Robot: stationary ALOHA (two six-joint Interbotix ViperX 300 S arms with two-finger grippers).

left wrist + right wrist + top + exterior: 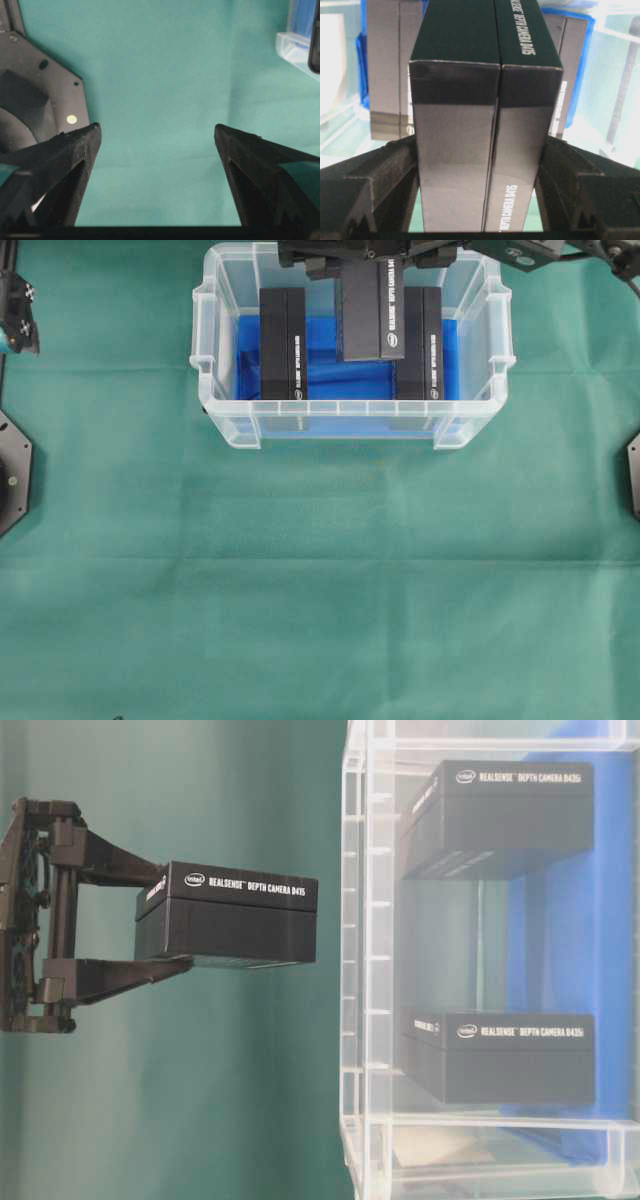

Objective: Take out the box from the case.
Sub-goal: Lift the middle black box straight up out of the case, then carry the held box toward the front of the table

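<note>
The case (pixel 212 390) is a clear plastic bin with a blue cloth on its bottom, at the top middle of the overhead view. My right gripper (pixel 477 145) is shut on a black box (pixel 470 165), one finger on each long side. The table-level view shows this box (pixel 235 915) fully outside the case (pixel 360 1020), clear of its rim. In the overhead view the held box (pixel 372 310) hangs over the case's far side. My left gripper (pixel 156 132) is open over bare green cloth, far left of the case.
Two more black boxes (pixel 283 345) (pixel 420 345) stand on edge inside the case, left and right of the held one. Black arm bases (pixel 12 475) (pixel 633 475) sit at both table sides. Green cloth (pixel 320 590) covers the table in front.
</note>
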